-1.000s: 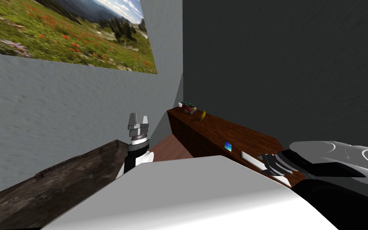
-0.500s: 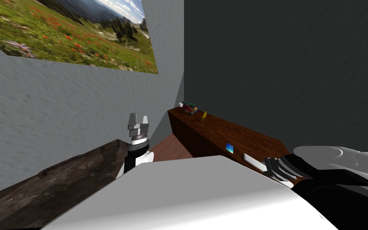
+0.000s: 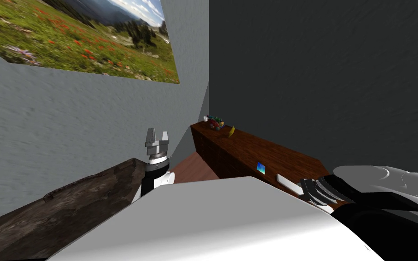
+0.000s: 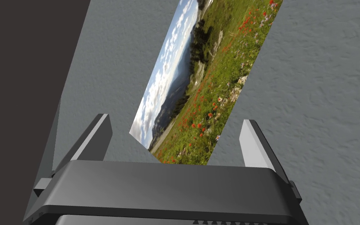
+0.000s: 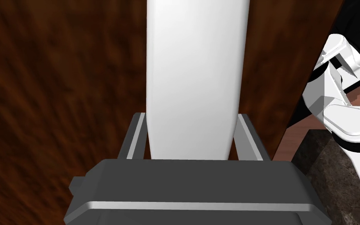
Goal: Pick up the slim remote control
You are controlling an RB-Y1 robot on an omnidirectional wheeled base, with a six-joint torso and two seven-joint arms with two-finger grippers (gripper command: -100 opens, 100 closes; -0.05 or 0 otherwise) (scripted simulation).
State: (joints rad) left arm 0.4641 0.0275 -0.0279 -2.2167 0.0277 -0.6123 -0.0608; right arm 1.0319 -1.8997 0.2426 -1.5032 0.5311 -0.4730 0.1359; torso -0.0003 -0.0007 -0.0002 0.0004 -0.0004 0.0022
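**Change from earlier frames.** Over the last second the right gripper has drawn slightly nearer along the tabletop; in the last half second nothing has moved.

**Surface.** The tabletop is a long, dark red-brown wooden top running from near right to the far corner. The slim remote control, a plain white bar, lies flat on its near end. The right gripper is closed about the remote's near end, one finger against each long side. Just beyond the remote lies a small blue item. Well apart, at the far end, are a yellow banana, a cluster of coloured fruit and a small white cup.

**Room.** A light grey wall on the left carries a landscape picture. It meets a dark grey wall behind the tabletop. A rough dark brown surface lies near left, with reddish floor beyond.

**Other arm.** The left gripper is raised left of the tabletop, fingers spread wide, holding nothing.
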